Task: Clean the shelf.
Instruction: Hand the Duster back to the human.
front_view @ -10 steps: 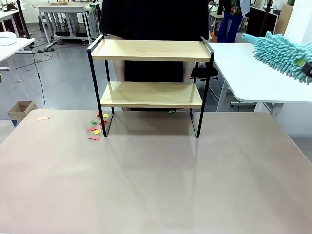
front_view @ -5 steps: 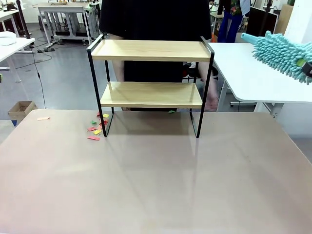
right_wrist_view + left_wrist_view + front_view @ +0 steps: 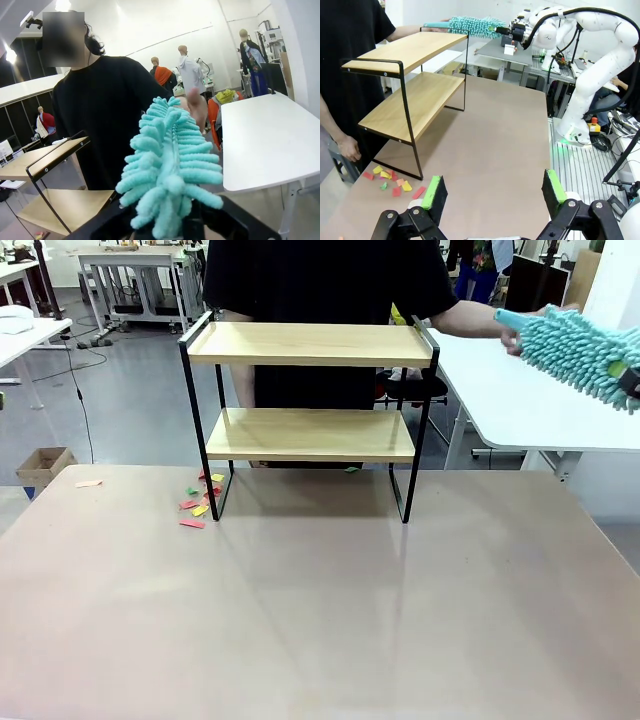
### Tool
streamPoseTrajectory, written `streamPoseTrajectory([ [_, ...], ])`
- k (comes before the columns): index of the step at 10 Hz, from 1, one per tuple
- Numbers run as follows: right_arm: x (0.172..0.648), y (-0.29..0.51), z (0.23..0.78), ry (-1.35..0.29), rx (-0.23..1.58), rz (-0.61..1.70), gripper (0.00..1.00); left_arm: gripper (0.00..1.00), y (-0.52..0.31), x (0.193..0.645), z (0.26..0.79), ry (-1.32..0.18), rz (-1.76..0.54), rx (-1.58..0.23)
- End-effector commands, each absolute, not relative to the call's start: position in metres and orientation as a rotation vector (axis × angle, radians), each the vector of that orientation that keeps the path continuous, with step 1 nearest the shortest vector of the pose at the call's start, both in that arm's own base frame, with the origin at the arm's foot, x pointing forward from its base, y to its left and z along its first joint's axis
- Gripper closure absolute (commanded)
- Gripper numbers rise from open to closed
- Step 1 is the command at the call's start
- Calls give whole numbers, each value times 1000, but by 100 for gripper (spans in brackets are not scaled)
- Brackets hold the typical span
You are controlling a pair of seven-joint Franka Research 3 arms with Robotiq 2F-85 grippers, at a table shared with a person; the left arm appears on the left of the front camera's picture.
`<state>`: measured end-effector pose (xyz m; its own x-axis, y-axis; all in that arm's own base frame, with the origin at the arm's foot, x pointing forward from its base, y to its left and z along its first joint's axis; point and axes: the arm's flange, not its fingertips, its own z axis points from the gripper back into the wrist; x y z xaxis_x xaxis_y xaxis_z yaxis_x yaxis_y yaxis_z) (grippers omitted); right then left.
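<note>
The two-tier shelf (image 3: 310, 390) of light wooden boards in a thin black metal frame stands at the far edge of the brown table (image 3: 320, 610), directly before the person in black; both boards look bare. Right gripper (image 3: 517, 33) is clamped shut on the fluffy head of a turquoise microfibre duster (image 3: 575, 348), held high and to the right of the shelf, off the top board. The person's hand (image 3: 512, 332) reaches out to the duster's handle. Left gripper (image 3: 492, 192) hovers high over the table with its green pads spread wide, holding nothing. Small coloured paper scraps (image 3: 198, 502) lie on the table by the shelf's left front leg. Judgement: the step in hand looks like a handover or adjustment of the duster; the right arm should hold steady until the hand is clear. After that, bring the duster in flat along a board and avoid the raised end rails of the frame. No brand, label or legible writing can be made out on shelf, duster or arms.
</note>
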<state>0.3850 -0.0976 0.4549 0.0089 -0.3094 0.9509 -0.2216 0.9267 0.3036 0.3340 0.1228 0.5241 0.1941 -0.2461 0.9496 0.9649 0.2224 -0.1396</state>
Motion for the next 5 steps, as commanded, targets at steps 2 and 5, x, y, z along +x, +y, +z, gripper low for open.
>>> streamPoseTrajectory([
  [2, 386, -97, 456, -1580, 420, -71, 84, 0, 122, 332, 526, -987, -1054, -955],
  [5, 386, -97, 456, -1580, 420, -71, 84, 0, 122, 332, 526, -987, -1054, -955],
])
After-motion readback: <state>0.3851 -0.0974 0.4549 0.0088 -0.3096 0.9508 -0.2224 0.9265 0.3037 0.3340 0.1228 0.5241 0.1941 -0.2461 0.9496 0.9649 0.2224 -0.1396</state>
